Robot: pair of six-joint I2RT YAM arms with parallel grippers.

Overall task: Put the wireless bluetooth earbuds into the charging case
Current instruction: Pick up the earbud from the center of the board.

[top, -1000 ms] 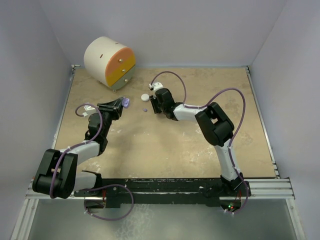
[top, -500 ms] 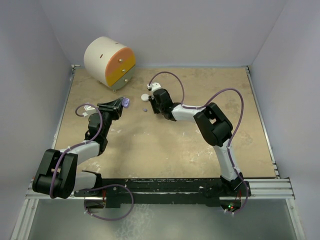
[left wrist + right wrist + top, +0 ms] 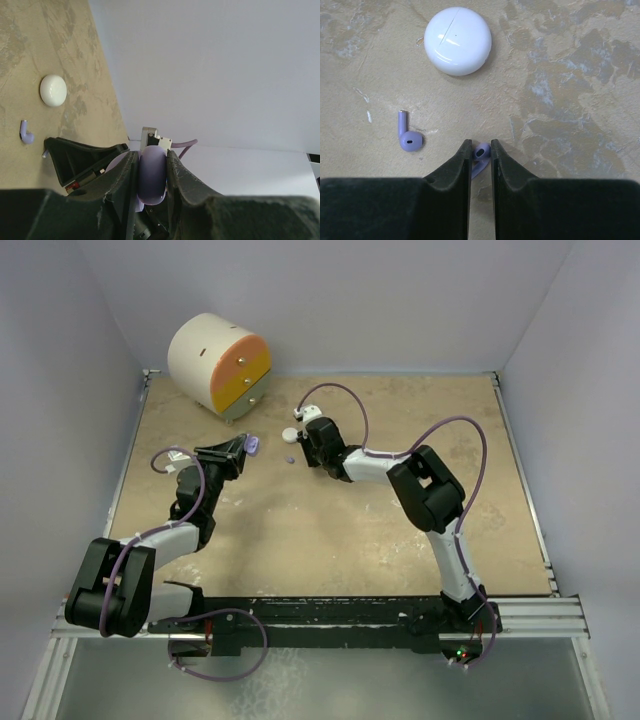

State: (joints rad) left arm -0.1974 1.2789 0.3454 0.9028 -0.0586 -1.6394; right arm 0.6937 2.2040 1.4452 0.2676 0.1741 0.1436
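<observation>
My left gripper (image 3: 242, 447) is shut on a lilac charging case (image 3: 152, 172), held off the table at the left; the case also shows in the top view (image 3: 253, 446). My right gripper (image 3: 480, 147) stands down at the table, its jaws closed around a purple earbud (image 3: 481, 153). A second purple earbud (image 3: 409, 138) lies loose on the table just left of those fingers; it also shows in the top view (image 3: 289, 460) and the left wrist view (image 3: 26, 134). In the top view the right gripper (image 3: 306, 450) is right of the case.
A round white puck (image 3: 457, 34) lies just beyond the right gripper; it also shows in the top view (image 3: 290, 435) and the left wrist view (image 3: 53, 90). A cream and orange drum (image 3: 218, 364) stands at the back left. Walls enclose the table (image 3: 400, 520).
The right gripper has shifted slightly to the left, nearer the white puck. The left arm and the lilac case have not moved.
</observation>
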